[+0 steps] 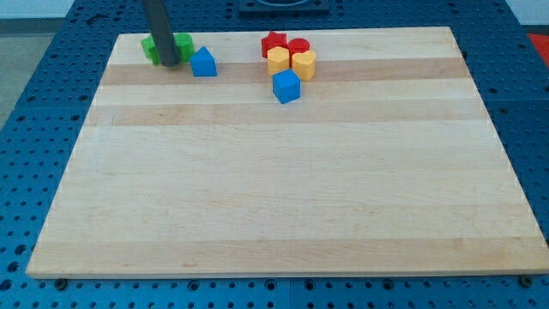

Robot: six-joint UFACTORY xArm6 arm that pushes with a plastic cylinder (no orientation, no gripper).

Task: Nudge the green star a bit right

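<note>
Right of green star (182, 45), blue block (203, 63)

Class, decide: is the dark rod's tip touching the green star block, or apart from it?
Cannot tell. In the camera view my tip overlaps the green star block, hiding any contact or gap.
</note>
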